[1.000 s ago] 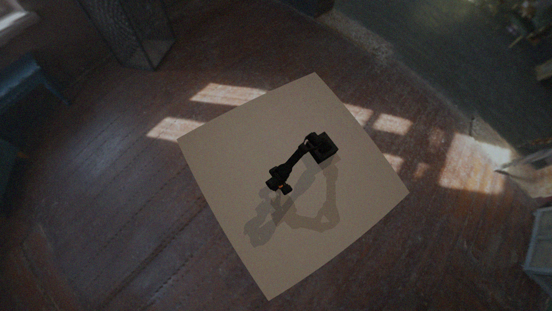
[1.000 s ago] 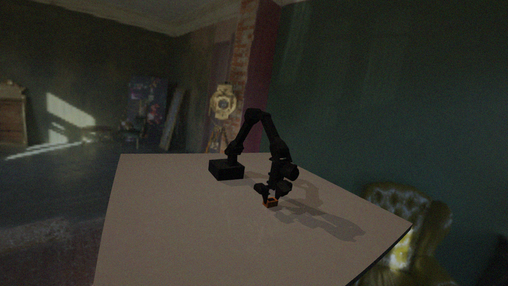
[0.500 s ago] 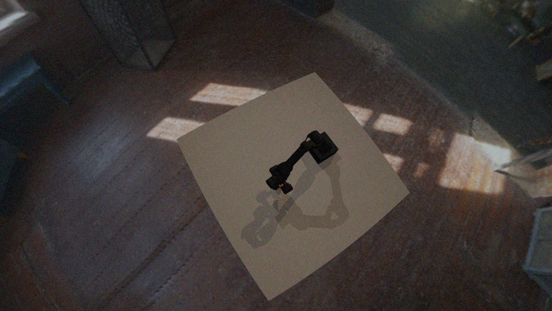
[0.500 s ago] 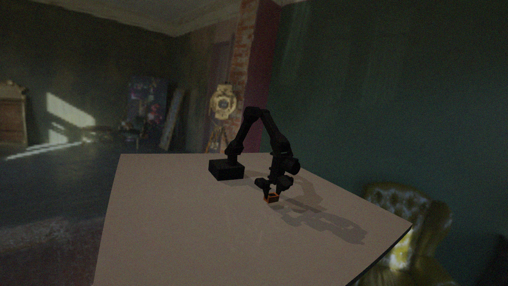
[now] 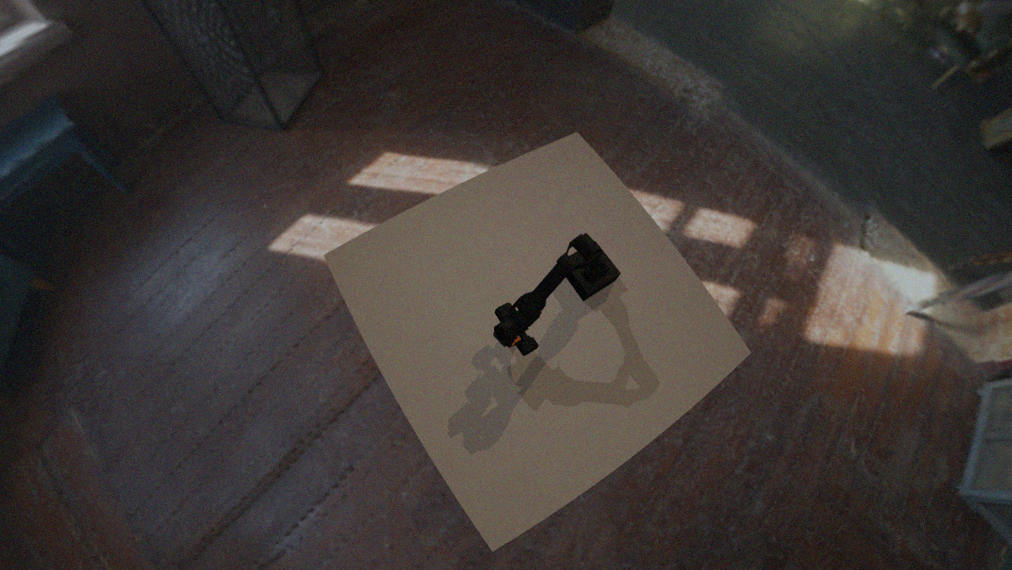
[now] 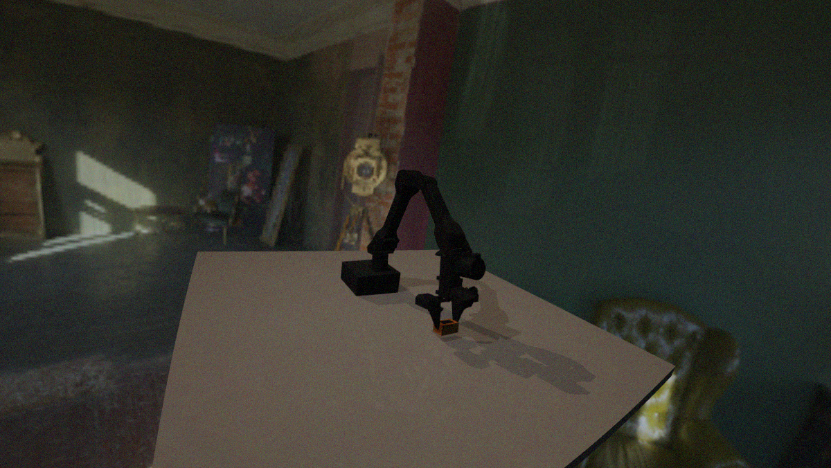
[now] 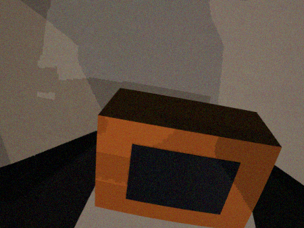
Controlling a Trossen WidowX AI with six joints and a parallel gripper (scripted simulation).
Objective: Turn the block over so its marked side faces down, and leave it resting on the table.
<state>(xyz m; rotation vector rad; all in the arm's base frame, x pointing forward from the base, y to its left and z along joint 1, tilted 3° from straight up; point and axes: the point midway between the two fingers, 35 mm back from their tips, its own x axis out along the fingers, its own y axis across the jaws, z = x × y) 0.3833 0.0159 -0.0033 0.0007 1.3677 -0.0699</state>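
Exterior: your arm arches over the desk, its gripper pointing down, clamped on the block, toward five o'clock of the base.

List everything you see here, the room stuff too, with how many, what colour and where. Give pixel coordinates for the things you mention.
Block (image 6: 449, 329) (image 7: 116, 135): one, orange with a dark square mark, between the tool's fingers
Table (image 5: 438, 269) (image 6: 279, 372): one, beige, under the arm
Armchair (image 6: 645, 331): one, yellow-green, beyond the table's right side in the exterior view
Painting (image 6: 241, 168): one, dark with pink patches, back of the room
Cabinet (image 6: 18, 197): one, brown, far left of the exterior view
Arm (image 5: 545, 288) (image 6: 437, 209): one, black, base on the table
Tool (image 5: 517, 343) (image 6: 446, 324): one, black, shut on the block
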